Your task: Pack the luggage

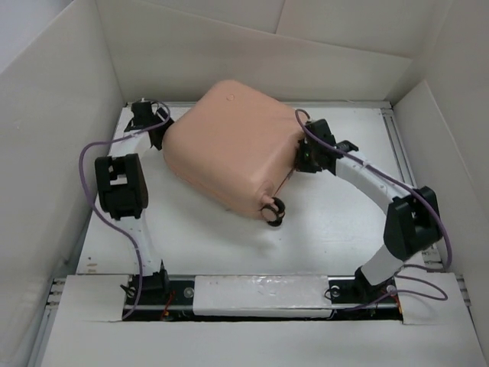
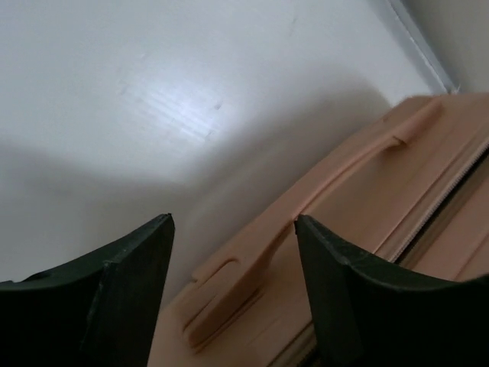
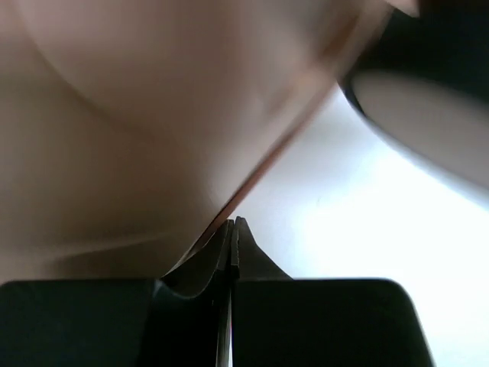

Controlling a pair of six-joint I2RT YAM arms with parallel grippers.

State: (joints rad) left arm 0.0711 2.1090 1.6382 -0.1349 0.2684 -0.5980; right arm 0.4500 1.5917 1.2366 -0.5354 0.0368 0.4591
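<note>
White surface (image 1: 199, 237) boxed in by plain white walls (image 1: 46, 115) on three sides. Luggage (image 1: 229, 145) lies closed at mid-back of the surface, turned askew. It has a peach-pink hard shell with rounded corners, and one black-and-pink wheel (image 1: 273, 212) at the near corner. A moulded handle (image 2: 336, 172) of the same colour runs along one side, with a zip seam (image 2: 443, 199) beside it. Left arm (image 1: 118, 183) reaches to the luggage's left end; left jaws spread, the handle showing between them. Right arm (image 1: 367, 183) reaches to its right edge; right jaws pressed together at the seam, and I cannot tell if anything thin is caught. Bare surface lies open in front of the luggage and to its right.
</note>
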